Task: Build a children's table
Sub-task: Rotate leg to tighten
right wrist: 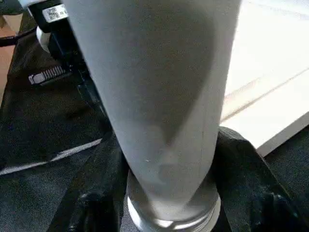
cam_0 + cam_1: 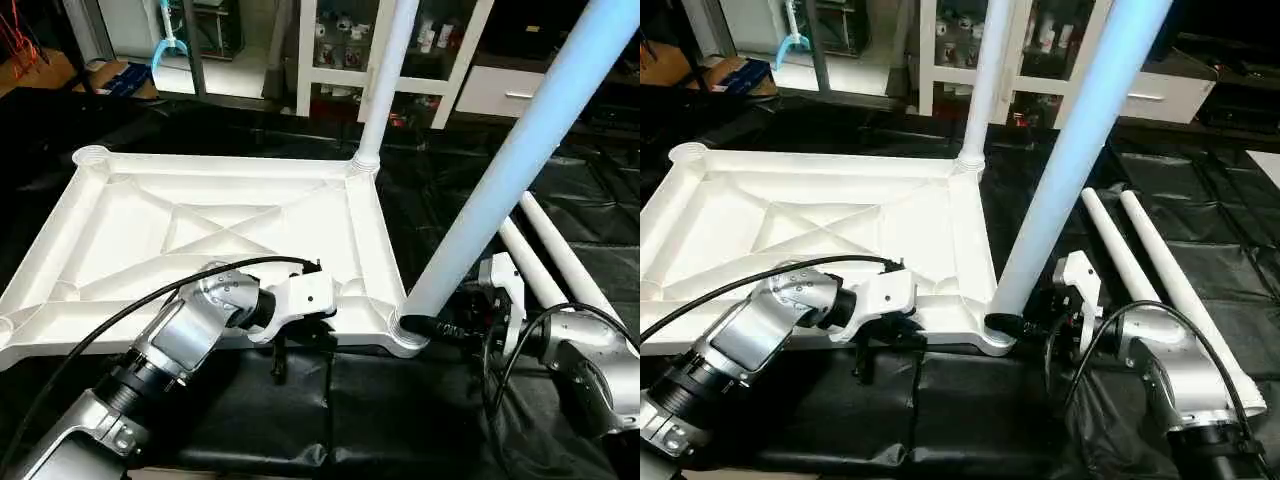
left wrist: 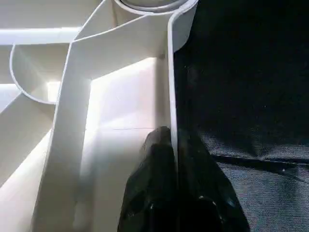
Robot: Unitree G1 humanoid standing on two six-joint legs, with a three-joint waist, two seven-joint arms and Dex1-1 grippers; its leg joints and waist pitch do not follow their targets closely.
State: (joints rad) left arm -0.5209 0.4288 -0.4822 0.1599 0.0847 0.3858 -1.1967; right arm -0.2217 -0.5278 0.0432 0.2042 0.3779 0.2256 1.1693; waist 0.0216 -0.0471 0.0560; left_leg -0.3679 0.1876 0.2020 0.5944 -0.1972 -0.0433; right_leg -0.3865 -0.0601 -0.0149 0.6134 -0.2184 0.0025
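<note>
Reaching toward the upper right of the head view, the long tapered white tube leg (image 2: 510, 165) is standing upright in the near right corner socket of the white plastic tabletop (image 2: 200, 230), which is lying ribs-up on the black-covered work surface (image 2: 400, 420). Another leg (image 2: 385, 80) is standing straight at the far corner, while two spare legs (image 2: 1140, 260) are lying at centre right. In the left wrist view, the left gripper (image 3: 174, 145) is pinching the tabletop's rim between pressed-together fingers. In the right wrist view, the right gripper (image 1: 169, 159) is clamping the near leg's base between its fingers (image 1: 96, 193). If that hold is loosening, I reckon the leg is staying upright in its socket.
</note>
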